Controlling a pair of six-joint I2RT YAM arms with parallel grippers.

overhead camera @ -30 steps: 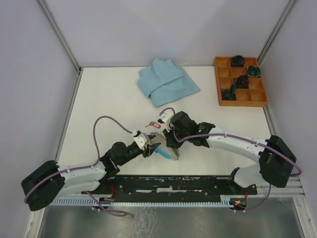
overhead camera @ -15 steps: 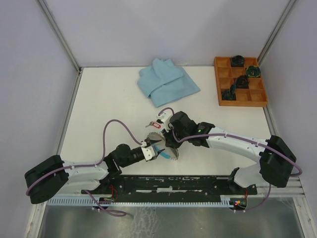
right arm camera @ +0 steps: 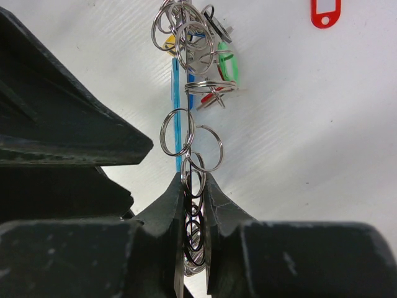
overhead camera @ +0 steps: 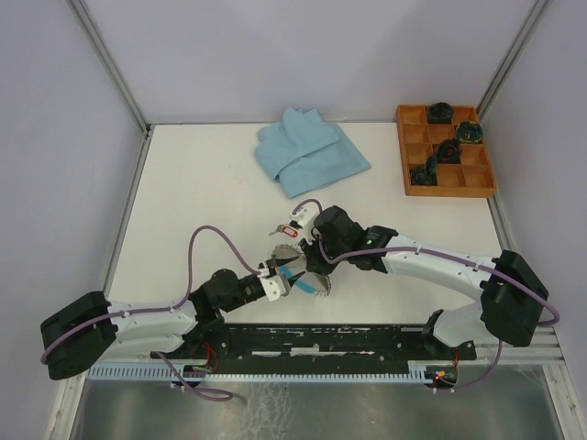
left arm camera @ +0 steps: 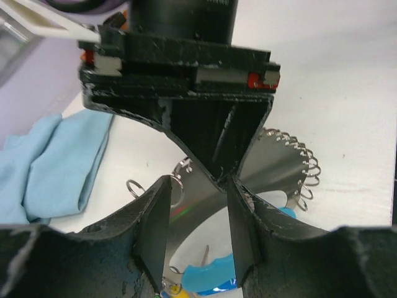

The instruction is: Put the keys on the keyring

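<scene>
Left pincer (overhead camera: 290, 279), I see, has slid right to the keyring (left arm camera: 273, 164), parted; right pincer (right arm camera: 193, 180) pinches it. Upper-right tray (overhead camera: 478, 175) holds dark pieces (overhead camera: 440, 112).

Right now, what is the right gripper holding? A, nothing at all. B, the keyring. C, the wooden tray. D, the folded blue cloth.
B: the right gripper has its jaws shut on the edge of the keyring, with the small wire rings on its rim sticking up between the two fingers in the right wrist view.
</scene>
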